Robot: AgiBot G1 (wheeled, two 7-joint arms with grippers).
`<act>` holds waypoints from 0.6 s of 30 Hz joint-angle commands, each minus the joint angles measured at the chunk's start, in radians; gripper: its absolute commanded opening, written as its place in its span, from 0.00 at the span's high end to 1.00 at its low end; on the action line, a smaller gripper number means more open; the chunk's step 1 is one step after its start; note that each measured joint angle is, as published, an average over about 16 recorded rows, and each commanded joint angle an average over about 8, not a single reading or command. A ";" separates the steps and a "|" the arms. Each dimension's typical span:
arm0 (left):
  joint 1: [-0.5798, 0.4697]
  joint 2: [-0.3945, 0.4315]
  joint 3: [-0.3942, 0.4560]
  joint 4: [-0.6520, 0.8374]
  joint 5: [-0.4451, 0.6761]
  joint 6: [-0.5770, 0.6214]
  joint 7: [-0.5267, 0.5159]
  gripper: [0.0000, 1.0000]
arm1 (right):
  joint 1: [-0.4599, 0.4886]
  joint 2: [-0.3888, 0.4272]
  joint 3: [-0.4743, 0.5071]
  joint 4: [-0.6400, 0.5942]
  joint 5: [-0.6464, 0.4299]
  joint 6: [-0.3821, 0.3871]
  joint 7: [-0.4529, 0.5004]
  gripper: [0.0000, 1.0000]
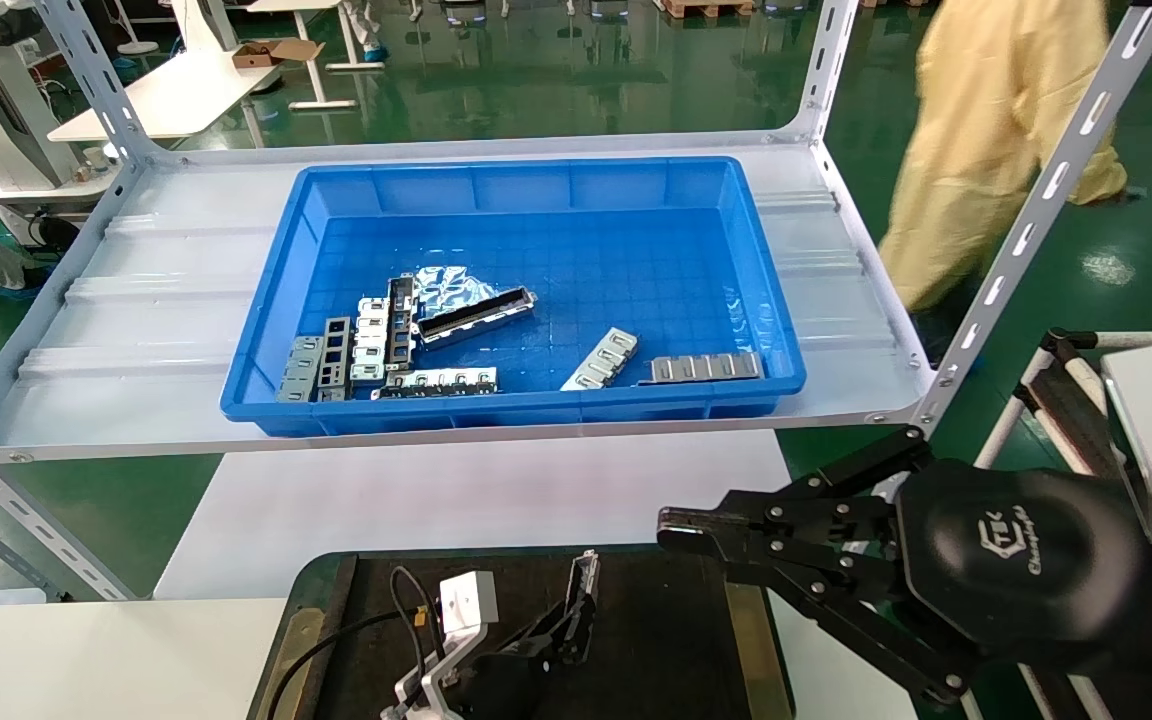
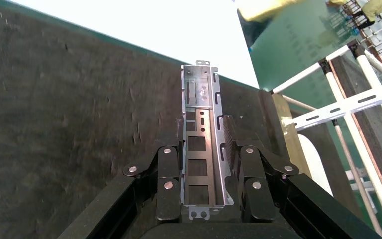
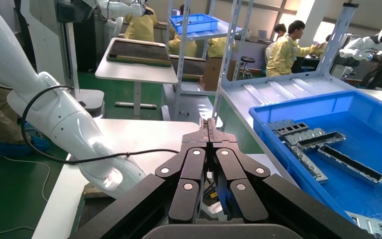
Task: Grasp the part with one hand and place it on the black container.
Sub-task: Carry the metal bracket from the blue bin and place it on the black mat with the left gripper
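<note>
The part [image 2: 202, 124], a narrow grey metal channel with a row of rectangular cutouts, sits lengthwise between the fingers of my left gripper [image 2: 202, 144], which is shut on it. In the head view the left gripper [image 1: 561, 625] holds the part [image 1: 587, 580] low over the black container [image 1: 666, 640], tilted; I cannot tell whether they touch. The container's matte floor [image 2: 54, 99] fills much of the left wrist view. My right gripper [image 1: 673, 530] is shut and empty, raised above the container's right side; it also shows in the right wrist view [image 3: 208, 127].
A big blue bin [image 1: 536, 175] stands on the grey shelf behind the container and holds several other metal pieces [image 1: 386, 345]. A slanted shelf post [image 1: 1036, 210] rises at the right. A person in a yellow suit [image 1: 996, 120] stands beyond it.
</note>
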 commanded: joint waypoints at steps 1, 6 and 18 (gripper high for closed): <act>0.007 0.011 -0.016 0.016 0.010 0.009 -0.005 1.00 | 0.000 0.000 0.000 0.000 0.000 0.000 0.000 1.00; 0.021 0.031 -0.048 0.046 0.025 0.027 -0.013 1.00 | 0.000 0.000 0.000 0.000 0.000 0.000 0.000 1.00; 0.046 0.065 -0.098 0.096 0.058 0.057 -0.016 0.50 | 0.000 0.000 -0.001 0.000 0.001 0.000 -0.001 0.63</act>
